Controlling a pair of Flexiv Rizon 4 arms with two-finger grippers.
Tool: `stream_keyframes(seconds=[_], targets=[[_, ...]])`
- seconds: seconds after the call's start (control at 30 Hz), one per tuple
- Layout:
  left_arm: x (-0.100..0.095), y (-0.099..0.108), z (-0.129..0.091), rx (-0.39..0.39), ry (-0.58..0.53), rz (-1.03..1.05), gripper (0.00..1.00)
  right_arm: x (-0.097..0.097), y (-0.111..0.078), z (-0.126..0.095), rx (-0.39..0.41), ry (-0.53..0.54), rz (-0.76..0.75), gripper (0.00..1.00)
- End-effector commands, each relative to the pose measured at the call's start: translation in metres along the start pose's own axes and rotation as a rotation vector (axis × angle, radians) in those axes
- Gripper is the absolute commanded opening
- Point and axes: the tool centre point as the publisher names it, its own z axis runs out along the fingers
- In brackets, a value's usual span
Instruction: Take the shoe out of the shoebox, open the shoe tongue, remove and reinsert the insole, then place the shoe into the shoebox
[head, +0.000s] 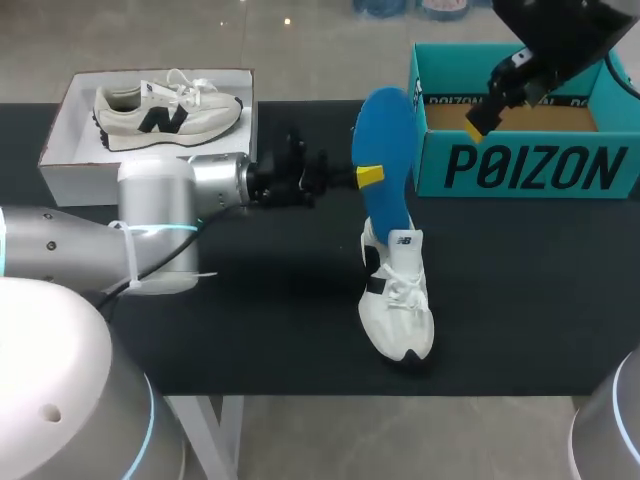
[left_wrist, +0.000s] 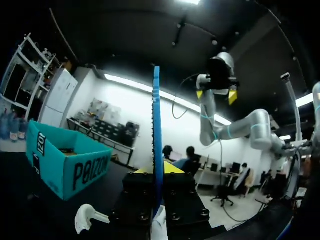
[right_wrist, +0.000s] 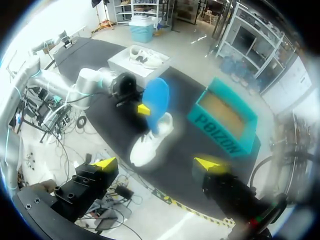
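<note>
A white shoe (head: 398, 300) lies on the black table (head: 520, 300), toe toward the front edge; it also shows in the right wrist view (right_wrist: 149, 144). A blue insole (head: 384, 150) stands upright over the shoe's heel opening, its lower end at the collar. My left gripper (head: 366, 177) is shut on the insole's edge. In the left wrist view the insole (left_wrist: 157, 135) runs edge-on between its yellow tips (left_wrist: 159, 170). The teal shoebox (head: 520, 165) stands open at the back right. My right gripper (head: 485, 112) hangs high above the shoebox, open (right_wrist: 157, 163) and holding nothing.
A white box (head: 70, 170) at the back left holds a second, cream shoe (head: 165, 110) with a dark logo. The left arm (head: 160, 220) reaches well above the table's left half. Bare black table lies right of the white shoe.
</note>
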Motion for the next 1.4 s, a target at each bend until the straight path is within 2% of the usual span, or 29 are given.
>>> stream_keyframes(seconds=[0.03, 0.1, 0.5, 0.63, 0.77, 0.87, 0.97, 1.07, 1.4], targets=[[-0.01, 0.009, 0.002, 0.204, 0.084, -0.482, 0.0, 0.0, 0.003, 0.0, 0.006, 0.0, 0.001, 1.0], [-0.01, 0.006, 0.002, 0.177, 0.068, -0.501, 0.0, 0.0, 0.003, 0.0, 0.006, 0.0, 0.001, 1.0], [-0.009, -0.022, -0.001, 0.124, 0.004, -0.616, 0.0, 0.0, 0.003, 0.0, 0.006, 0.0, 0.001, 1.0], [-0.007, -0.033, -0.002, 0.062, -0.035, -0.621, 0.0, 0.0, 0.003, 0.0, 0.006, 0.0, 0.001, 1.0], [-0.004, -0.038, 0.001, -0.052, -0.074, -0.648, 0.0, 0.0, 0.003, 0.0, 0.006, 0.0, 0.001, 1.0], [-0.003, -0.039, 0.004, -0.083, -0.092, -0.656, 0.0, 0.0, 0.003, 0.0, 0.006, 0.0, 0.001, 1.0], [-0.005, -0.038, 0.005, -0.058, -0.089, -0.665, 0.0, 0.0, 0.003, 0.0, 0.006, 0.0, 0.001, 1.0], [-0.01, -0.036, 0.003, 0.014, -0.092, -0.672, 0.0, 0.0, 0.003, 0.0, 0.006, 0.0, 0.001, 1.0], [-0.01, -0.036, 0.003, 0.014, -0.092, -0.672, 0.0, 0.0, 0.003, 0.0, 0.006, 0.0, 0.001, 1.0]])
